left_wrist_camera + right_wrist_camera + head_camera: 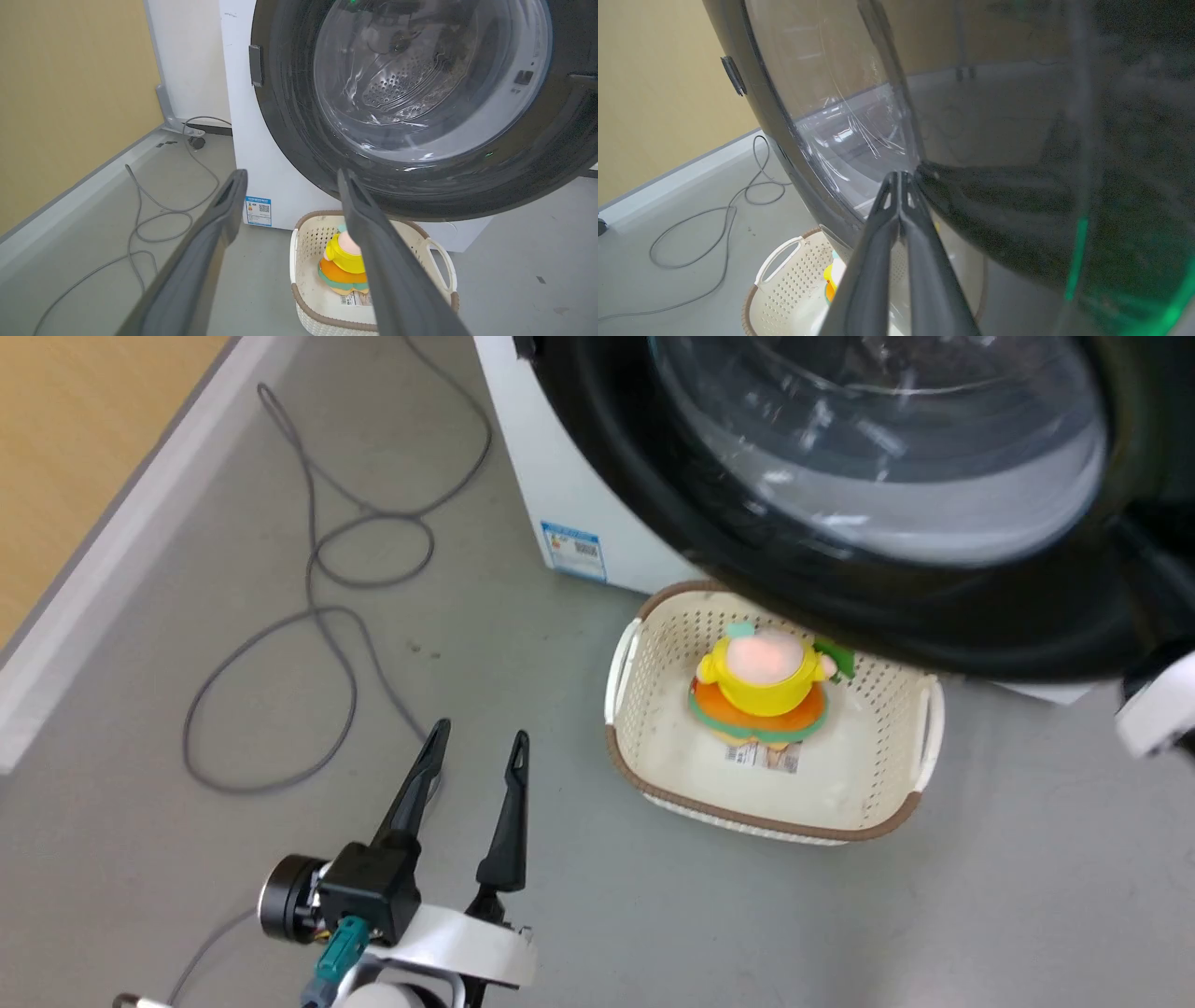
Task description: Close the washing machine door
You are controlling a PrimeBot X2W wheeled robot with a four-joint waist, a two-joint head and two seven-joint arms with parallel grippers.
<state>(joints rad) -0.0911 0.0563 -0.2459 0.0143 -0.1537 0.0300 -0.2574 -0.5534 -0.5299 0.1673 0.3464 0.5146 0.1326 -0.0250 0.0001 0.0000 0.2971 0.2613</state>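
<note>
Fingers (878,261) of right end effector (900,179) together at washing machine door (822,93)

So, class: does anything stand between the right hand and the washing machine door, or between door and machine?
Nothing visible. The right hand, shut, points tip-first at the washing machine door. The basket sits on the floor beneath the door's rim, apparently below its swing.

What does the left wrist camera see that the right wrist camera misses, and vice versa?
Left wrist view: the open left gripper, the white washing machine's blue sticker and perforated steel drum. Right wrist view: the shut right gripper, tips at the round black-rimmed glass door. Both: that door, the cream perforated plastic basket, the grey floor cable.
</note>
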